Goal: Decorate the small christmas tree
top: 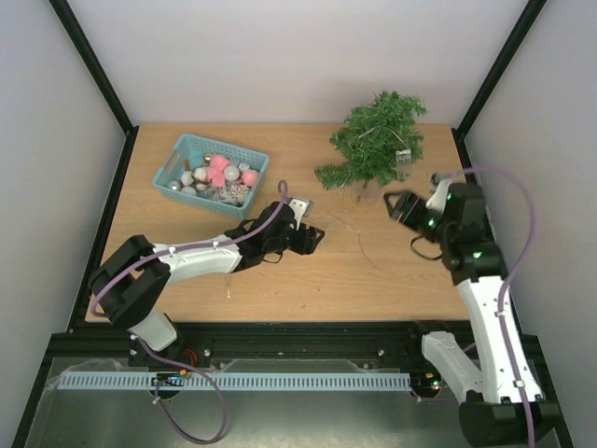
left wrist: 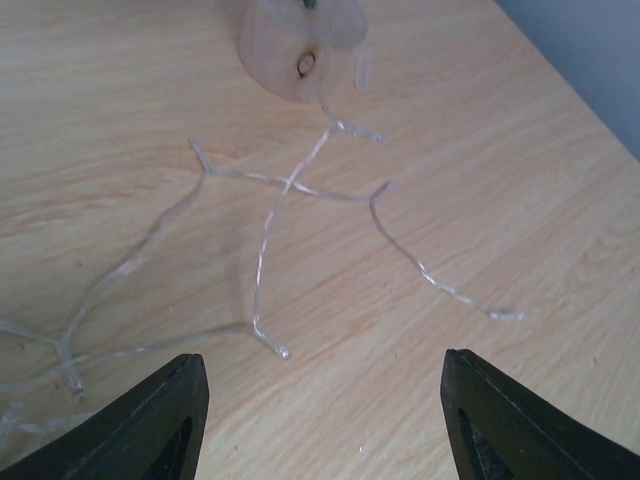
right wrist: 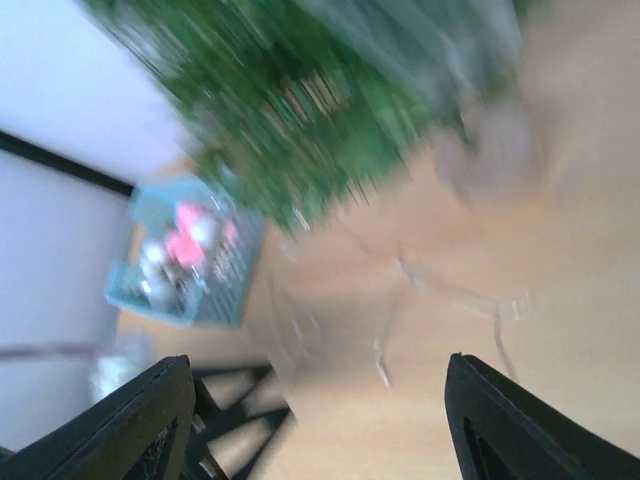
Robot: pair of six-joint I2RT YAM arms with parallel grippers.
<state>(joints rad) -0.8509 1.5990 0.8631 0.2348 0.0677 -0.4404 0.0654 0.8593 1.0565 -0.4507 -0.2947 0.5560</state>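
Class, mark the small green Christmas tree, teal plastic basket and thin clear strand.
small green Christmas tree [top: 378, 135], top view, bushy branches.
teal plastic basket [top: 168, 161], top view, left rim.
thin clear strand [left wrist: 262, 250], left wrist view, middle stretch.

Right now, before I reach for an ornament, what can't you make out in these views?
- Right wrist: motion blur smears the small christmas tree and the basket; single ornaments unreadable.
- Left wrist: top edge cuts off the clear base; the clear strand runs off the left edge.
- Top external: that strand is too thin to trace.
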